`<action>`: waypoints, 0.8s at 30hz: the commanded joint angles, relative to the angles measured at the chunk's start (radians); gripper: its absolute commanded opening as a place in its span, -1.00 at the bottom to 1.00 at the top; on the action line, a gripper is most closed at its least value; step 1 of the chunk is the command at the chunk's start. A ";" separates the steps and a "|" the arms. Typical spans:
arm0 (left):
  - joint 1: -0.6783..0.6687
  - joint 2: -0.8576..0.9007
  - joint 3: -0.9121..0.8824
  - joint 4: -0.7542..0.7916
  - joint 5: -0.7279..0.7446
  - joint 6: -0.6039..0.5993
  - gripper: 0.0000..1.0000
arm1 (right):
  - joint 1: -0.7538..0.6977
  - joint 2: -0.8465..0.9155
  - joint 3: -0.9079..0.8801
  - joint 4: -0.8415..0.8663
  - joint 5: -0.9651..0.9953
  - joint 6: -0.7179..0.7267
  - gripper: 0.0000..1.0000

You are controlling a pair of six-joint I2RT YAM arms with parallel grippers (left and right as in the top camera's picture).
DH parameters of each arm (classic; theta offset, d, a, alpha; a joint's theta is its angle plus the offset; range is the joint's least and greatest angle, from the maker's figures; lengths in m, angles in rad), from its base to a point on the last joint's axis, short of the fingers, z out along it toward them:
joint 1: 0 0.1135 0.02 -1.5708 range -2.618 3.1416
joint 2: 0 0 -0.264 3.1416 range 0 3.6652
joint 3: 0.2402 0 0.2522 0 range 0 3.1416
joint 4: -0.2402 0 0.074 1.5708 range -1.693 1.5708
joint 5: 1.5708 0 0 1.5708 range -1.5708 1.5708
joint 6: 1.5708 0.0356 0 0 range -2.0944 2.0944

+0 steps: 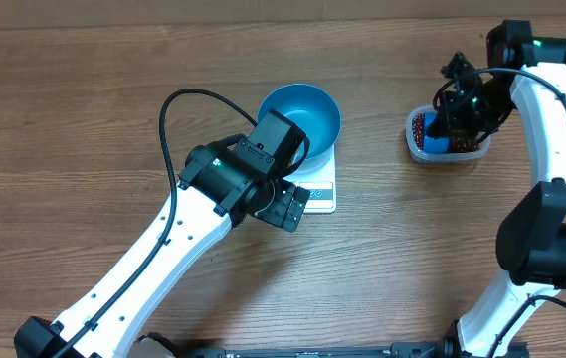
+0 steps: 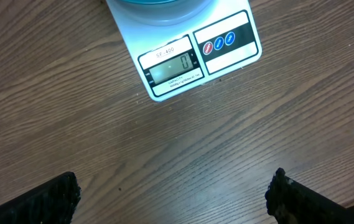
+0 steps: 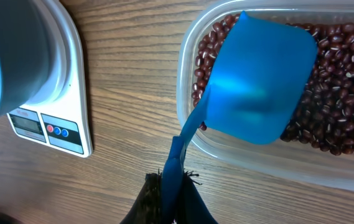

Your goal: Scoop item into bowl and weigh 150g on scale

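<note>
Wooden table (image 1: 84, 119), white scale (image 2: 189, 56) on it, clear tub (image 3: 257, 158) well apart

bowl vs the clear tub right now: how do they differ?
Shape: the bowl is round, the tub a rounded rectangle.
Look: the bowl is opaque bright blue, the tub clear.
Contents: no beans show in the bowl, while the tub holds the red beans, with the scoop over them.
Support: the bowl sits on the scale, the tub on the table.
Both are open-topped.
</note>
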 commanded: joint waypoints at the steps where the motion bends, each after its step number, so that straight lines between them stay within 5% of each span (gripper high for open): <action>1: 0.000 -0.004 0.020 0.001 -0.006 -0.006 0.99 | 0.002 0.005 0.012 0.005 -0.136 -0.023 -0.93; 24: 0.000 -0.004 0.020 0.001 -0.006 -0.006 0.99 | -0.139 0.005 -0.055 0.033 -0.218 -0.056 -0.93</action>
